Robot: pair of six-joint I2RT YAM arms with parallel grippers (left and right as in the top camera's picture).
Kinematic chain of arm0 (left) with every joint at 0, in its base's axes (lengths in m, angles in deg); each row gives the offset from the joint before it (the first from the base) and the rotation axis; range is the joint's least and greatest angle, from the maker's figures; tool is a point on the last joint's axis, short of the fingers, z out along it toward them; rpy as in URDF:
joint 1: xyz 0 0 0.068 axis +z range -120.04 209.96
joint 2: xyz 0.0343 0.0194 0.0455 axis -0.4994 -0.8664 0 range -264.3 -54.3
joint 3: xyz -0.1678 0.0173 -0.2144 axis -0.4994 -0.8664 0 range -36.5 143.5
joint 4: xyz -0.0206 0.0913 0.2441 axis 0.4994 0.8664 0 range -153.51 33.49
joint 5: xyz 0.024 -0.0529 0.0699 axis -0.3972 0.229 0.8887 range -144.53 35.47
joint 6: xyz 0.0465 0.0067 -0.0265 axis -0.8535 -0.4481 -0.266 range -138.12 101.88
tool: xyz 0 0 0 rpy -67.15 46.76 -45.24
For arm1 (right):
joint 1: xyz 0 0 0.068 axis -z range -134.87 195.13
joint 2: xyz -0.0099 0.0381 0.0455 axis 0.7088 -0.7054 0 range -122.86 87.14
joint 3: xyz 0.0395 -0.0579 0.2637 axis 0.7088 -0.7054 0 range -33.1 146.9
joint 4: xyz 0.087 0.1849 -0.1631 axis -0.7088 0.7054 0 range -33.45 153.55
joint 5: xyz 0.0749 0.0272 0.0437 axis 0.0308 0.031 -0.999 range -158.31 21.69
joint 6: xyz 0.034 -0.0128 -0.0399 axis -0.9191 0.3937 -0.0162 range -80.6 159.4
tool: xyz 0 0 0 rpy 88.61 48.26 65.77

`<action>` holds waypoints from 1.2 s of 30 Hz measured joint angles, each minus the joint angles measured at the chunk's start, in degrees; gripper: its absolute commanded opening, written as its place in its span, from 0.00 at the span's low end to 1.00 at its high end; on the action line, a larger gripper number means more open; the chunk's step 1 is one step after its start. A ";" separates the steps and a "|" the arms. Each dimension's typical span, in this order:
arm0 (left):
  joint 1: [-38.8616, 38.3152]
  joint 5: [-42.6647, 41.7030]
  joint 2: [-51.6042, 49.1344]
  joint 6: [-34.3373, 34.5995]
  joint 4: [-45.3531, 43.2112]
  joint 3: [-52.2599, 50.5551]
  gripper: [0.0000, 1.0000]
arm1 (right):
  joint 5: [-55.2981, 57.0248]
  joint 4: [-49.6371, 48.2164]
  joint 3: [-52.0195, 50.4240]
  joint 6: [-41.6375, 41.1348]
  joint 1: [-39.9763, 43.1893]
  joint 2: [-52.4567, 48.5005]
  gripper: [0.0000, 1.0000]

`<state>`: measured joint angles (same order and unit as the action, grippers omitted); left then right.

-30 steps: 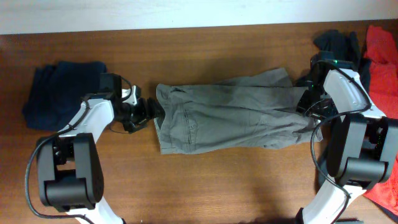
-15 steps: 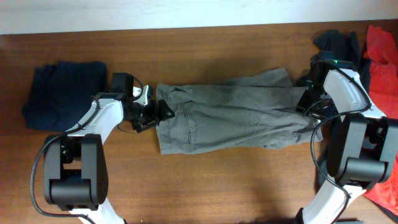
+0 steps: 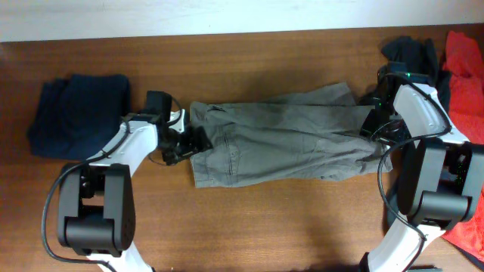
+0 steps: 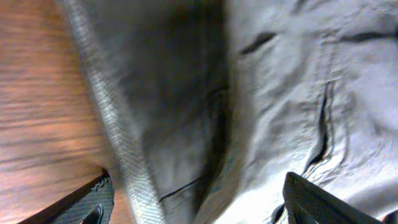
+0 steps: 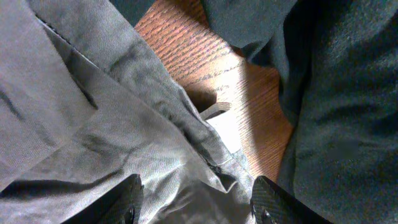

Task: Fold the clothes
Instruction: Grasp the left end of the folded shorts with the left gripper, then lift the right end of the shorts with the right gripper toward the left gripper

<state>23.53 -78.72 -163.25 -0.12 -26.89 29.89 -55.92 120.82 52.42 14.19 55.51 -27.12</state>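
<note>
Grey-khaki cloth trousers (image 3: 280,143) lie flat mid-table (image 3: 265,219), waistband toward the left edge, with 2 grippers released: left gripper (image 4: 202,204) over the waistband, right gripper (image 5: 199,205) over the leg hems.

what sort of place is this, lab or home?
Probably a robotics lab bench: a left arm and right arm at a wooden table, grey trousers spread out, a navy garment set aside.
</note>
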 measured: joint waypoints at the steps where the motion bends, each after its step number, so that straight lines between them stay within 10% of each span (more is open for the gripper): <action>1: -0.42 0.04 0.11 0.44 -0.81 -0.28 0.81 | 0.00 0.02 0.00 -0.04 0.00 0.00 0.61; 8: -1.81 0.68 0.63 3.34 -2.67 -2.40 0.38 | 0.00 0.00 0.00 0.00 0.00 0.00 0.61; 13: -1.55 1.11 0.61 4.07 -2.82 -3.32 0.27 | 0.00 0.02 0.00 0.00 0.00 0.00 0.61; 16: -1.01 1.09 0.61 4.31 -3.72 -3.63 0.00 | 0.00 0.02 0.00 -0.02 0.00 0.00 0.61; 27: 8.35 1.36 3.19 1.42 1.05 -3.74 0.00 | -5.40 1.57 4.37 11.65 -0.68 0.00 0.59; 36: 12.66 2.80 14.01 -3.10 5.95 -3.74 0.00 | -25.53 -4.57 10.75 27.04 -14.03 0.00 0.38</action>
<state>36.18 -75.92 -149.24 -3.23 -20.94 26.16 -81.45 116.25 63.17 41.23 41.47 -27.12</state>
